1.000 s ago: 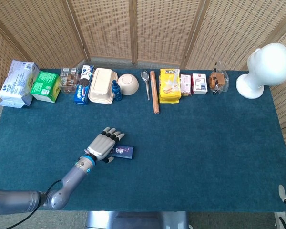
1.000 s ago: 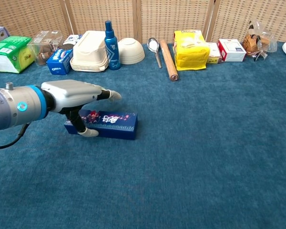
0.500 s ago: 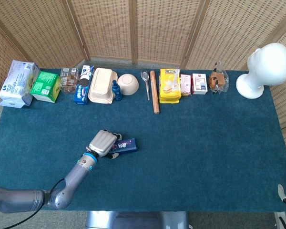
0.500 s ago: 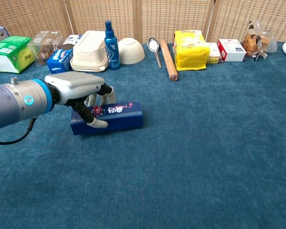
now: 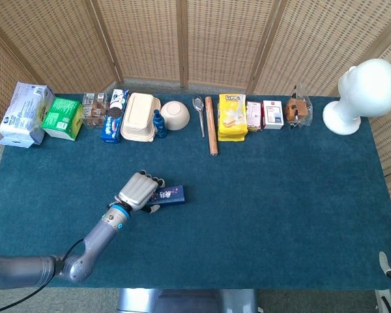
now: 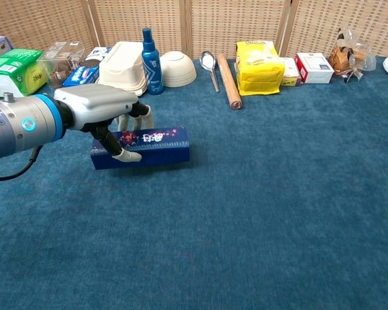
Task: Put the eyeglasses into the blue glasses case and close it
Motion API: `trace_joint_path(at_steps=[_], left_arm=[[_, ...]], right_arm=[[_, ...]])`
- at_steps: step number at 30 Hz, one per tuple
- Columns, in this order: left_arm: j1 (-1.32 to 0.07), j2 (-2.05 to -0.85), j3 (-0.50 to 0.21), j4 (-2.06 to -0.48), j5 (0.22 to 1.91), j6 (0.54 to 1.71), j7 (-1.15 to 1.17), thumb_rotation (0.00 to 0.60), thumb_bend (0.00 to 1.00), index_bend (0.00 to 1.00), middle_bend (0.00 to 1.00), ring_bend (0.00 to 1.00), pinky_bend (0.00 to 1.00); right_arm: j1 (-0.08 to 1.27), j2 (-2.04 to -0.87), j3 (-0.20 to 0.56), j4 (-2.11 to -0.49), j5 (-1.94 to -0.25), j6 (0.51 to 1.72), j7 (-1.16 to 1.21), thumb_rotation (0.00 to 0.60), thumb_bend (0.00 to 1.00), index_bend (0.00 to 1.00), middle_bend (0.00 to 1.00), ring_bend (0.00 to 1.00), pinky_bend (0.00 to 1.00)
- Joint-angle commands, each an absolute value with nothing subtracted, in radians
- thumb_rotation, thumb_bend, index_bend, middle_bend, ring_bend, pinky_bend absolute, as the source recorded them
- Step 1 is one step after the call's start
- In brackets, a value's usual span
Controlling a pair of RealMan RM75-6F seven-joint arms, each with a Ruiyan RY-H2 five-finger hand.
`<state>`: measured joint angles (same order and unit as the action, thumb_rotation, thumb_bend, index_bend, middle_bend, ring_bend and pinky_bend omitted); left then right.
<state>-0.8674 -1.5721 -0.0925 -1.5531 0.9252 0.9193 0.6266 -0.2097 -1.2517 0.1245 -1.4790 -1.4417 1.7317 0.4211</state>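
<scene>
The blue glasses case (image 6: 156, 146) (image 5: 171, 193) is a long dark-blue box with a small printed pattern, and it is closed. My left hand (image 6: 102, 110) (image 5: 137, 192) grips its left end, fingers over the top and thumb on the front face. The case sits level and seems raised slightly off the cloth. Neither view shows any eyeglasses. Only a small grey tip (image 5: 384, 261), which may belong to my right hand, shows at the bottom right edge of the head view.
Along the back of the teal-covered table (image 5: 280, 195) stand a green box (image 6: 13, 72), an Oreo pack (image 6: 81, 76), a beige clamshell box (image 6: 121, 69), a blue bottle (image 6: 149, 53), a bowl (image 6: 178, 68), a spoon, a rolling pin (image 6: 227, 81), a yellow bag (image 6: 258, 66) and small boxes. A white mannequin head (image 5: 362, 94) stands far right.
My left hand has closed its fingers on the case, which lay flat beneath it. The case tipped, then came level, raised a little and shifted toward the back of the table.
</scene>
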Motion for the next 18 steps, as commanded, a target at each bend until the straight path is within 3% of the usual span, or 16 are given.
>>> trace_joint_path(at_steps=[1, 4, 7, 10, 13, 18], left_arm=[[-0.874, -1.588, -0.081, -1.530, 0.951, 0.899, 0.608, 0.479, 0.30, 0.45, 0.48, 0.41, 0.27], [-0.876, -1.599, -0.068, -1.515, 0.981, 0.880, 0.585, 0.484, 0.30, 0.41, 0.43, 0.33, 0.25], [-0.875, -1.600, -0.060, -1.512, 1.004, 0.874, 0.568, 0.487, 0.29, 0.24, 0.26, 0.12, 0.16], [-0.873, -1.594, -0.055, -1.510, 1.026, 0.876, 0.559, 0.491, 0.29, 0.11, 0.11, 0.01, 0.07], [-0.860, -1.581, -0.061, -1.516, 1.047, 0.903, 0.540, 0.494, 0.29, 0.05, 0.04, 0.00, 0.01], [-0.831, -1.547, -0.073, -1.544, 1.061, 0.944, 0.496, 0.492, 0.29, 0.02, 0.02, 0.00, 0.00]], right_arm=[[-0.211, -1.252, 0.126, -1.482, -1.440, 1.733, 0.418, 0.600, 0.29, 0.00, 0.19, 0.00, 0.12], [-0.213, -1.251, 0.127, -1.488, -1.441, 1.736, 0.413, 0.600, 0.29, 0.00, 0.19, 0.00, 0.12], [-0.214, -1.248, 0.126, -1.494, -1.444, 1.739, 0.407, 0.600, 0.29, 0.00, 0.19, 0.00, 0.12], [-0.213, -1.246, 0.127, -1.499, -1.446, 1.739, 0.403, 0.600, 0.29, 0.00, 0.19, 0.00, 0.12], [-0.210, -1.241, 0.130, -1.508, -1.451, 1.741, 0.394, 0.600, 0.29, 0.00, 0.19, 0.00, 0.12], [-0.201, -1.232, 0.137, -1.524, -1.451, 1.735, 0.377, 0.600, 0.29, 0.00, 0.19, 0.00, 0.12]])
